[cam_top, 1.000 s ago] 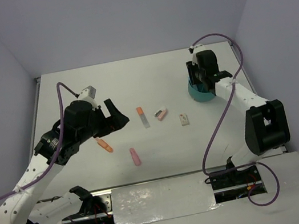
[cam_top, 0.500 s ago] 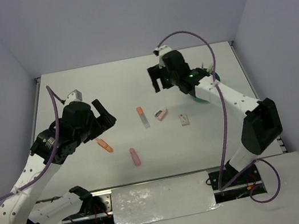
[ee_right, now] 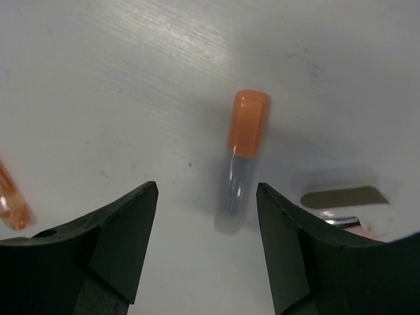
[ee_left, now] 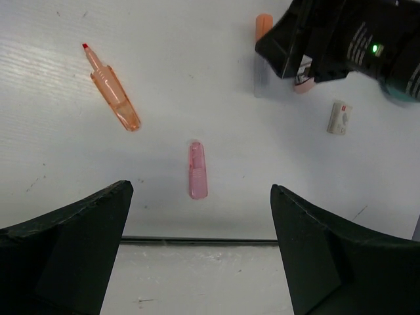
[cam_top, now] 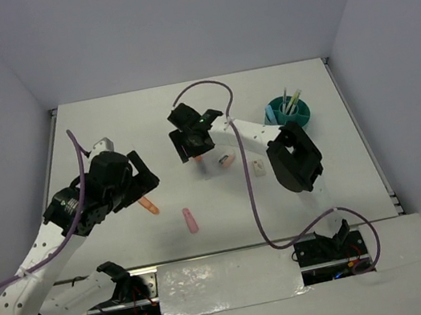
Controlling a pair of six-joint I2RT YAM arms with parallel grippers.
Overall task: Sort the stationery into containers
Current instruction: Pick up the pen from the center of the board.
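two pincers gape empty: right pincer (ee_right: 205,197) over a clear, orange-capped pen (ee_right: 246,128); left pincer (ee_left: 200,197) above a translucent pink highlighter (ee_left: 197,170).

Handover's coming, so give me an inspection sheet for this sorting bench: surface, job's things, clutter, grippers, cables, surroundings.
Surface: white table, faint scuffs.
Job's things: teal organiser far right, pens standing in it; orange-capped clear pen, orange highlighter, pink highlighter, white eraser and pink clipped item lie loose.
Clutter: nothing seen.
Grippers: left gripper open, empty, facing the two highlighters; right gripper open, straddling the orange-capped clear pen without touching.
Cables: purple cables loop off both arms; one passes near the white eraser.
Surroundings: plain pale walls.
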